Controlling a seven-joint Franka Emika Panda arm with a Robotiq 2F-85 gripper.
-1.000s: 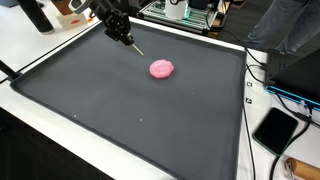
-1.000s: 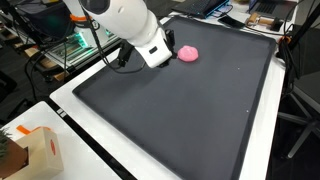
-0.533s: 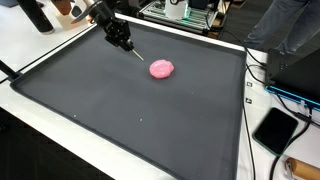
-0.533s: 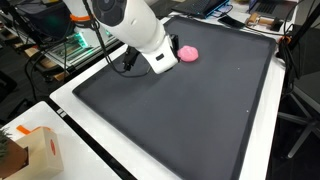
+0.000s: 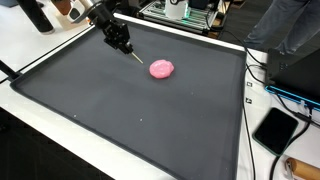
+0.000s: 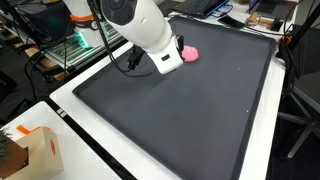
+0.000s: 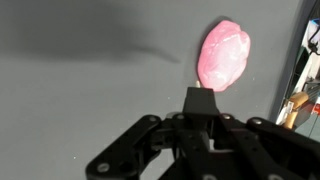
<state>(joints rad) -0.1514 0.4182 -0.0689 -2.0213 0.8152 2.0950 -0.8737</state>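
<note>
Since the earlier frame the arm has edged across the mat toward the pink lump (image 5: pixel 162 68); in an exterior view its white wrist block (image 6: pixel 168 60) now overlaps the near edge of that lump (image 6: pixel 190 52), where a second ago there was a gap. The gripper (image 5: pixel 125 47) is clenched on a thin tan stick (image 5: pixel 136 56), which slants down toward the mat, its tip just short of the lump and not touching it. In the wrist view the gripper (image 7: pixel 200 120) comes in from the bottom, and the stick (image 7: pixel 200 100) shows end-on between the fingers, pointing at the lump (image 7: pixel 224 55) above it. The lump lies on the black mat (image 5: pixel 130 120) near its far edge, alone on the surface. The mat covers a white table (image 5: pixel 30 45). A black phone (image 5: pixel 275 128) rests off the mat's side, and a pale box (image 6: pixel 35 150) sits on a separate surface beside the table.
</note>
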